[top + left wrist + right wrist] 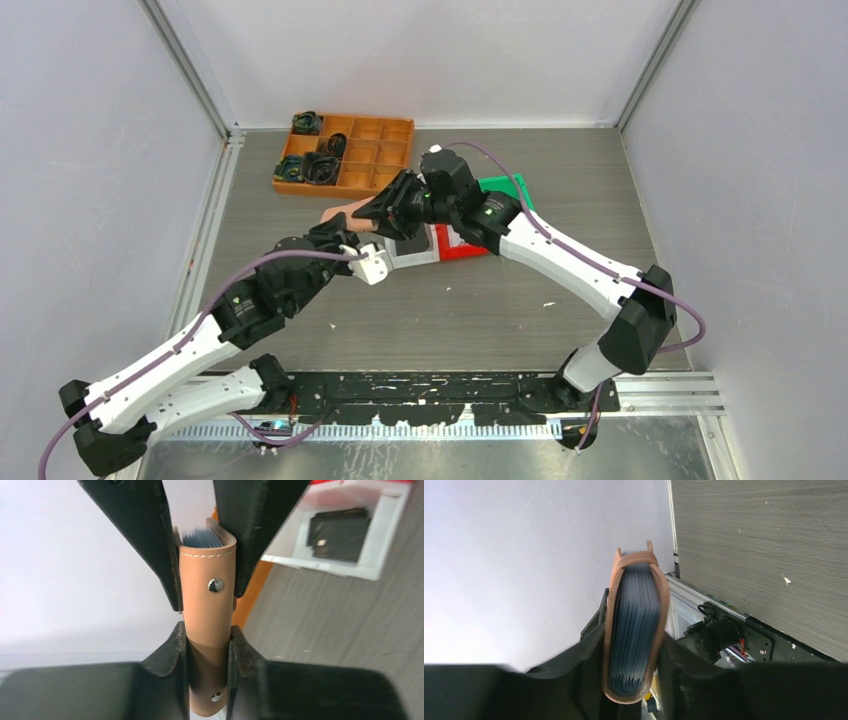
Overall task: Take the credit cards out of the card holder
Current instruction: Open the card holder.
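Observation:
The salmon-pink card holder (342, 213) is held off the table between both arms. In the left wrist view the card holder (207, 595) stands upright, folded, with two metal snaps on its tab. My left gripper (207, 632) is shut on its lower part, and the right gripper's fingers (150, 545) are opening around its upper part. In the right wrist view my right gripper (634, 645) is opening around the card holder (613, 605), whose packed bluish sleeves (636, 615) face the camera edge-on. The credit cards are hidden inside the sleeves.
An orange compartment tray (375, 150) with black items in its left cells stands at the back. A white tray (425, 258) lies under the grippers, with red (462, 247) and green (508, 187) flat pieces beside it. The white tray (385, 535) holds a black item (340, 530).

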Controlling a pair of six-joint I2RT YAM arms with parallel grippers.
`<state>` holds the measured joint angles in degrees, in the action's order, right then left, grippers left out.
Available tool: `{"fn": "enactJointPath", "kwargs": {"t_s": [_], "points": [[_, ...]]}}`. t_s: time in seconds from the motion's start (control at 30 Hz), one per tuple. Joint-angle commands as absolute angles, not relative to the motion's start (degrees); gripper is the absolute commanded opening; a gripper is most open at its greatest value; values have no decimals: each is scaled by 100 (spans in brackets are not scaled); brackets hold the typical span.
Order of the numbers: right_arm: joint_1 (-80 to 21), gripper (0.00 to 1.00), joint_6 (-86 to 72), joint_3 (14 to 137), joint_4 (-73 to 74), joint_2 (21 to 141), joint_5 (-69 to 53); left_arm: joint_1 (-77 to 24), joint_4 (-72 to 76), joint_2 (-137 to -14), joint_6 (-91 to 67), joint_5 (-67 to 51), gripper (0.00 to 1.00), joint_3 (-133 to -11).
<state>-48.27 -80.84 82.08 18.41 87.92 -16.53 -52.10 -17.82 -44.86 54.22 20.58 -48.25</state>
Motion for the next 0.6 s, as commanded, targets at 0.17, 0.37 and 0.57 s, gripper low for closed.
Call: {"fn": "enactJointPath", "kwargs": {"t_s": [0.17,0.37,0.57], "points": [[-4484,82,-6687,8308,2293,7635,-1121,-4491,-4362,-5333,1407,601,0,-7720],[-4312,76,-5614,7811,2418,6642,-210,-2602,-5784,-6177,-604,-2101,0,-8923],[-4383,75,-5239,7911,2560,6650,-541,-1428,-5988,-6708,-1485,-4123,0,-9224]]}}
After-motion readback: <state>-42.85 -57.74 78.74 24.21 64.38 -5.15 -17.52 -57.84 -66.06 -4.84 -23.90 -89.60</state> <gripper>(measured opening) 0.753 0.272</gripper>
